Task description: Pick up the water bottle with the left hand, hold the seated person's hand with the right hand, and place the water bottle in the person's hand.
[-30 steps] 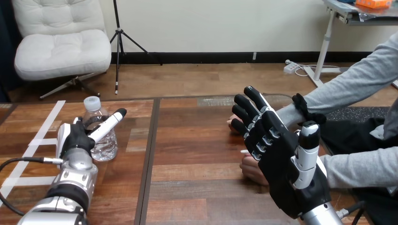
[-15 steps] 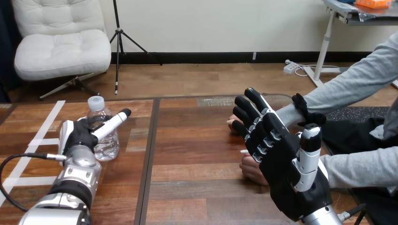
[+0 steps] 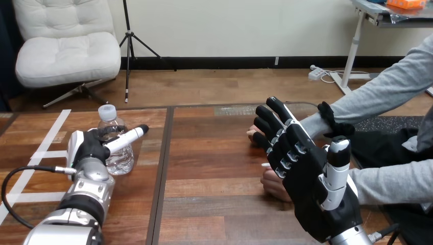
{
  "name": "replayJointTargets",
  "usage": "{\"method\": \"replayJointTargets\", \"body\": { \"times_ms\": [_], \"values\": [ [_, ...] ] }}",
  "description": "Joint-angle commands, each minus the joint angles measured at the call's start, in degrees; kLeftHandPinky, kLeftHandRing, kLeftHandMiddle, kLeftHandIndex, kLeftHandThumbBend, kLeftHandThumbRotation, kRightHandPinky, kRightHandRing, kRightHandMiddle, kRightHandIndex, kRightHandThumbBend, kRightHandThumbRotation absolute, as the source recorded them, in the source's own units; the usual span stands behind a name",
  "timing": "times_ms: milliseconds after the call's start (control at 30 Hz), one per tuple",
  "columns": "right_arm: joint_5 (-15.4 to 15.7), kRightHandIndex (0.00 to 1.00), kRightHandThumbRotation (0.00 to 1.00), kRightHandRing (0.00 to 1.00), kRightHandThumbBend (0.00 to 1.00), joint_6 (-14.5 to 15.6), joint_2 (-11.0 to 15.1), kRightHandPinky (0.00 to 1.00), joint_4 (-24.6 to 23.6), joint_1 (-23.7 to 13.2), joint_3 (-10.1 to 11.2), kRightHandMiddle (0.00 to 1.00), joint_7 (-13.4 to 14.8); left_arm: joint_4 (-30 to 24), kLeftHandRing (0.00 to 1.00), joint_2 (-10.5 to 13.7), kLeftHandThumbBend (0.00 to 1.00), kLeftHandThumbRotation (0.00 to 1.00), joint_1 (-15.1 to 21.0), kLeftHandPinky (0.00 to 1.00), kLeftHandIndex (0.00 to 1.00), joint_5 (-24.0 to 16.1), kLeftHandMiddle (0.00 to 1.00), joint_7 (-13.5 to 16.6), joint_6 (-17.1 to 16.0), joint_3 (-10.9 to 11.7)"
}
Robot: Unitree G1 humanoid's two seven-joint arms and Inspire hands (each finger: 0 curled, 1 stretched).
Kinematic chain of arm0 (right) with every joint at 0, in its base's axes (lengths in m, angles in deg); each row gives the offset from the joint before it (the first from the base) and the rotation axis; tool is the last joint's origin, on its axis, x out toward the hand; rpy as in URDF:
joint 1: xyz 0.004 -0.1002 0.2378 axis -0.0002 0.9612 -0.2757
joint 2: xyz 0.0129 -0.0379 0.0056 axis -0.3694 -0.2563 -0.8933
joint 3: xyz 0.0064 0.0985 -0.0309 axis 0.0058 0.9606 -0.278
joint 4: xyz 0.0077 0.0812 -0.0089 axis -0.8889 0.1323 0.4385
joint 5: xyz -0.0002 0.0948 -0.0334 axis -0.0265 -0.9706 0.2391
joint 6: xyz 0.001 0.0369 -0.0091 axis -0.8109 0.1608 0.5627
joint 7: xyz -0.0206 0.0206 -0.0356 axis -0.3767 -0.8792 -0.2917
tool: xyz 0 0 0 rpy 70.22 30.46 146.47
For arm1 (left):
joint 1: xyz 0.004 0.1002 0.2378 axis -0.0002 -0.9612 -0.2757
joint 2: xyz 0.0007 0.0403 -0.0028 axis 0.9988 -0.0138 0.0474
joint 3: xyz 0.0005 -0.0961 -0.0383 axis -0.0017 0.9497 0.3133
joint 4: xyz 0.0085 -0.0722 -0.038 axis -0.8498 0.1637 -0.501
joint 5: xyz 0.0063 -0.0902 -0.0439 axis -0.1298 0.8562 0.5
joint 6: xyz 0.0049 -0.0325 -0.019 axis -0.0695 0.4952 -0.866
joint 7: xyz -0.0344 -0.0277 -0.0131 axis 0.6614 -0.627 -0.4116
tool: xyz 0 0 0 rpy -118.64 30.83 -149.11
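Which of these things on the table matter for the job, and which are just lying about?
Job: water bottle, left hand closing around it, open right hand, person's far hand, person's near hand.
Lying about: white tape strips on the table.

Clear white-capped water bottle (image 3: 121, 160), upright, at left part of table (image 3: 214, 163).

L hand (image 3: 91, 147) closing on water bottle (image 3: 121, 159); R hand (image 3: 306, 178) raised, flat.
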Motion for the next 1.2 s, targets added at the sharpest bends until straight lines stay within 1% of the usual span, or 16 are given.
{"method": "replayJointTargets", "body": {
  "times_ms": [0,167,300,333,567,633,767,867,933,967,1067,1167],
  "values": [
    [-0.4,0.98,1.0,0.99,0.98,-0.4,-0.2,1.0,-3.1,-1.2,-0.5,0.97,0.0,0.0,0.84,-0.1,1.0,0.38,5.4,0.74,0.9,-1.1,0.87,1.3,0.3,-0.6],
    [-0.5,0.99,1.0,0.99,0.98,-0.4,-0.1,1.0,-3.2,-1.1,-0.5,0.97,0.0,0.0,0.83,-0.1,1.0,0.35,5.6,0.74,0.9,-2.0,0.87,1.3,1.0,-1.4],
    [-0.7,0.99,1.0,1.0,0.98,-0.4,-0.1,1.0,-3.0,-1.2,-0.5,0.97,-0.1,0.1,0.81,0.0,1.0,0.33,5.7,0.74,0.87,-2.7,0.86,1.3,1.4,-2.0],
    [-0.7,0.99,1.0,1.0,0.98,-0.4,-0.1,1.0,-3.0,-1.2,-0.5,0.97,-0.2,0.1,0.8,-0.1,1.0,0.32,5.7,0.74,0.85,-2.8,0.84,1.3,1.5,-2.1],
    [-0.9,0.99,1.0,1.0,0.98,-0.3,0.0,1.0,-3.1,-1.0,-0.5,0.97,-0.2,0.1,0.74,-0.2,1.0,0.32,6.2,0.67,0.79,-3.5,0.79,1.3,3.4,-2.7],
    [-0.9,0.99,1.0,1.0,0.98,-0.3,0.0,1.0,-3.0,-1.0,-0.6,0.97,-0.2,0.1,0.73,-0.2,1.0,0.31,6.3,0.64,0.78,-3.4,0.78,1.2,3.7,-2.6],
    [-0.9,0.99,1.0,0.99,0.98,-0.4,0.0,1.0,-2.9,-0.9,-0.6,0.97,-0.2,0.0,0.73,-0.4,1.0,0.28,6.4,0.63,0.78,-2.4,0.78,1.2,3.9,-1.7],
    [-0.9,0.99,1.0,0.99,0.98,-0.4,-0.1,1.0,-2.9,-0.9,-0.7,0.97,-0.1,0.0,0.74,-0.6,0.98,0.23,6.4,0.65,0.77,-1.8,0.79,1.0,4.1,-1.1],
    [-0.9,0.99,1.0,0.99,0.98,-0.4,0.0,1.0,-2.9,-0.9,-0.7,0.97,-0.1,-0.1,0.75,-0.7,0.96,0.17,6.6,0.66,0.77,-1.5,0.81,1.0,4.4,-0.8],
    [-0.9,0.99,1.0,0.99,0.98,-0.4,0.0,1.0,-2.9,-0.9,-0.7,0.97,-0.1,-0.2,0.75,-0.8,0.95,0.16,6.7,0.66,0.77,-1.0,0.81,1.1,4.5,-0.3],
    [-0.9,0.99,1.0,0.99,0.98,-0.5,0.0,1.0,-2.9,-0.8,-0.8,0.97,0.0,-0.3,0.77,-1.1,0.93,0.09,6.8,0.67,0.75,0.2,0.82,1.5,4.6,0.7],
    [-0.9,0.99,1.0,0.99,0.98,-0.5,0.0,1.0,-2.9,-0.8,-0.8,0.97,0.0,-0.6,0.77,-1.4,0.92,0.05,6.9,0.66,0.67,1.1,0.81,2.3,4.9,1.5]
  ]
}}
